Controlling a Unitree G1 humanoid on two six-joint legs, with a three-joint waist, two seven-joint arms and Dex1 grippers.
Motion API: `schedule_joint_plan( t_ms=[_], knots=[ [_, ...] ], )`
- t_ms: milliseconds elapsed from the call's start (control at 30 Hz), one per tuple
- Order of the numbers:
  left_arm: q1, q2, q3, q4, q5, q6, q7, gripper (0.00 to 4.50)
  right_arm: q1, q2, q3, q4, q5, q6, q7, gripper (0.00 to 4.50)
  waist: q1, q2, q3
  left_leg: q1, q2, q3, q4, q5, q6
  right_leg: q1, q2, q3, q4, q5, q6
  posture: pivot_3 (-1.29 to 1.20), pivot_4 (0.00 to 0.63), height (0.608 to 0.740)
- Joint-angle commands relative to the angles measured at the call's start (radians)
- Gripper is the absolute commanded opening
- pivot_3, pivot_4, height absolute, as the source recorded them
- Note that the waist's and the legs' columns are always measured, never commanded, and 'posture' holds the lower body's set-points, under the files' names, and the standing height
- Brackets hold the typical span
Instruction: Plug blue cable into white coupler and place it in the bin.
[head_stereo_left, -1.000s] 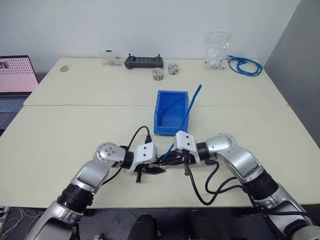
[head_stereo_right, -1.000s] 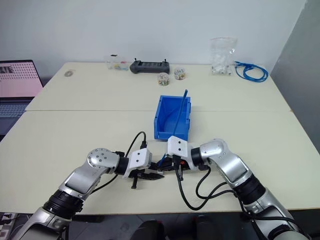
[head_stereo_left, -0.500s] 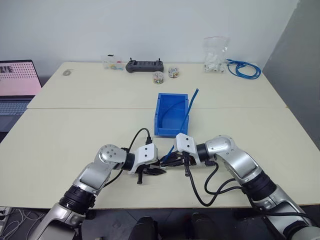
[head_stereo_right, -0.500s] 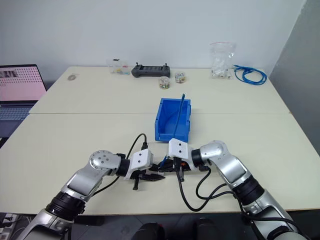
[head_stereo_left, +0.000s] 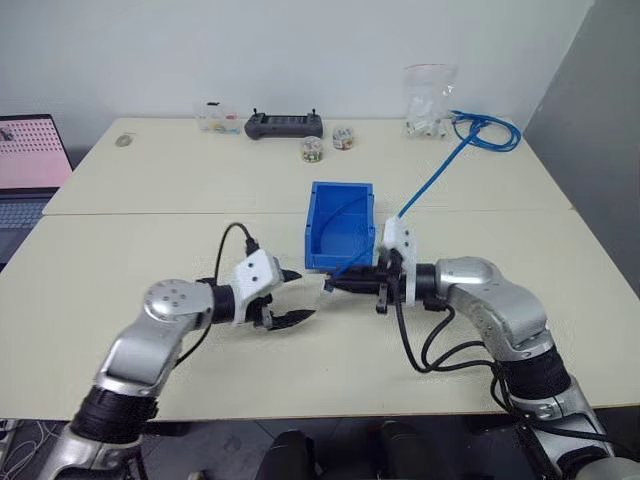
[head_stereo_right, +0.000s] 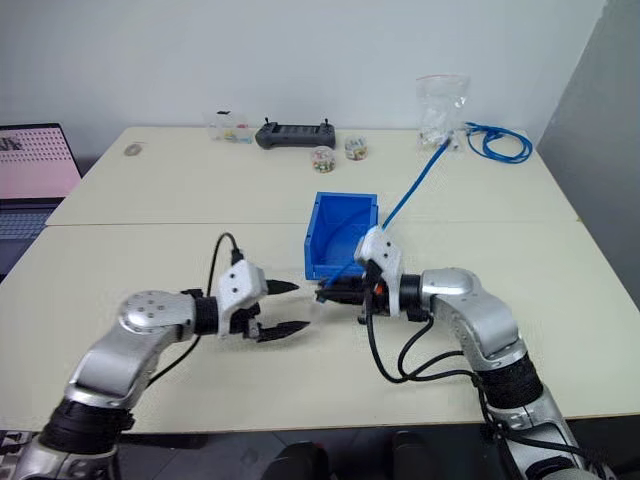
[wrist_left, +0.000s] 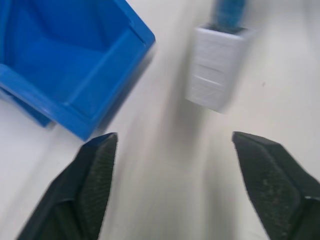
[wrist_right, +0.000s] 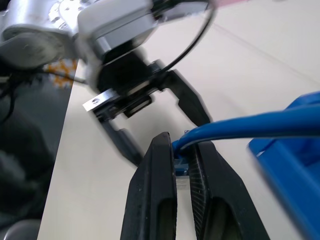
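My right gripper (head_stereo_left: 332, 286) is shut on the blue cable (head_stereo_left: 430, 185) close to its plug, just in front of the blue bin (head_stereo_left: 340, 192). From there the cable rises back and to the right over the table. In the left wrist view the cable (wrist_left: 229, 11) is plugged into the white coupler (wrist_left: 215, 70), which hangs free above the table beside the bin (wrist_left: 107, 65). My left gripper (head_stereo_left: 302, 296) stands open a little to the left of the coupler, with nothing between its fingers (wrist_left: 95, 165). In the right wrist view the cable (wrist_right: 240, 127) passes between the shut fingers (wrist_right: 162, 165).
At the table's back edge lie a black controller (head_stereo_left: 285, 124), two small jars (head_stereo_left: 312, 150), a small clear box (head_stereo_left: 215, 117), a clear bag (head_stereo_left: 430, 98) and a coiled bundle of blue cable (head_stereo_left: 492, 132). A laptop (head_stereo_left: 28, 155) sits at far left.
My left gripper has opened, let go at the coupler and drawn back to the left. Both arms have risen. The right gripper has lifted the cable, whose free length now slants to the right.
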Motion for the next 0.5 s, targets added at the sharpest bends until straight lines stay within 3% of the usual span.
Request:
schedule_joint_plan(
  t_ms=[33,200,400,500],
  knots=[
    [-0.048,-0.016,0.077,-0.112,-0.053,0.118,0.113,4.50,-0.112,0.030,-0.104,0.032,0.065,0.022,-0.072,0.07,0.001,0.000,0.000,0.000,0.000,0.000,0.000,0.000,0.000,0.000,0.000,0.000,0.000,0.000,0.000,0.00,0.150,0.740],
    [-0.139,-0.053,0.094,-0.125,-0.046,0.205,0.245,4.50,-0.238,0.068,-0.120,0.235,0.029,-0.027,-0.124,0.07,0.001,0.000,0.000,0.001,0.000,0.000,0.000,0.000,0.000,0.001,0.001,-0.001,0.000,0.000,0.000,0.00,0.150,0.740],
    [-0.178,-0.055,0.046,-0.088,-0.014,0.172,0.287,4.50,-0.452,0.083,-0.090,0.719,-0.121,-0.203,-0.166,0.07,-0.002,0.000,0.001,0.000,0.000,0.003,-0.001,0.000,0.000,-0.002,0.001,0.002,0.001,0.000,0.000,0.00,0.150,0.740],
    [-0.196,-0.063,0.028,-0.069,-0.010,0.161,0.295,4.50,-0.552,0.047,-0.055,0.948,-0.198,-0.282,-0.112,0.93,-0.002,0.000,0.001,-0.003,0.000,0.004,-0.001,0.000,0.000,-0.006,0.001,0.002,0.001,0.001,-0.001,0.00,0.150,0.740]
  ],
)
